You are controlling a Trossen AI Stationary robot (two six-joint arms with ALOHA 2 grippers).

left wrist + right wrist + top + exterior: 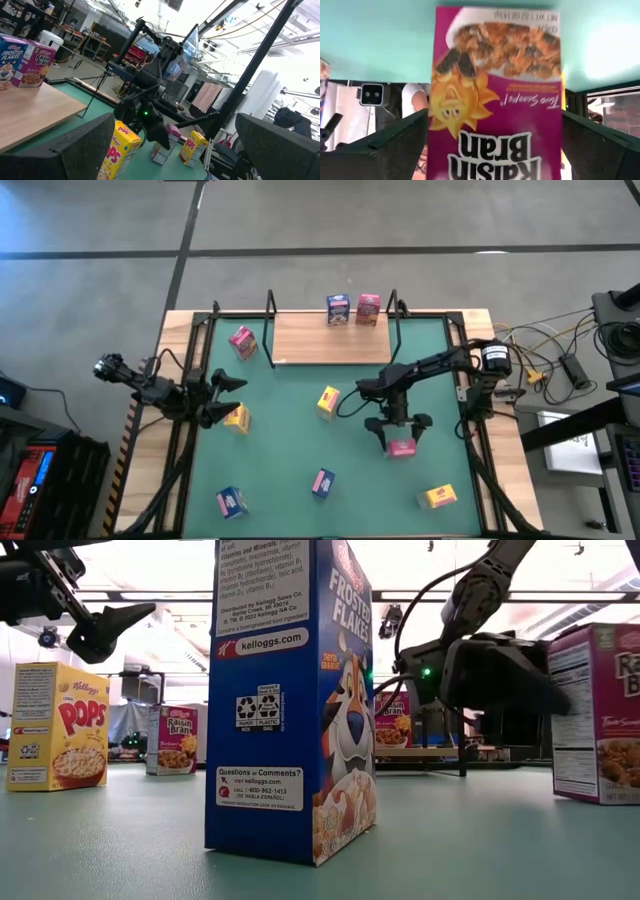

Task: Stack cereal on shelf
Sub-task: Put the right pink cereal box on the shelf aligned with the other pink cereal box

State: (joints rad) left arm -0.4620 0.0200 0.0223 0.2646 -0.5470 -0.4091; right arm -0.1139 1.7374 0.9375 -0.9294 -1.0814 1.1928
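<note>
Green table mat [300,450] lying on a wooden table [505,460], carrying seven cereal boxes: three yellow, two blue, two pink. Light-wood shelf [310,340] sitting along the mat's far edge, bearing one blue box [338,310] beside one pink box [368,308].

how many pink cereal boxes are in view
3: one on the shelf beside a blue box, at; one at the shelf's left end; one between the right gripper's jaws.
</note>
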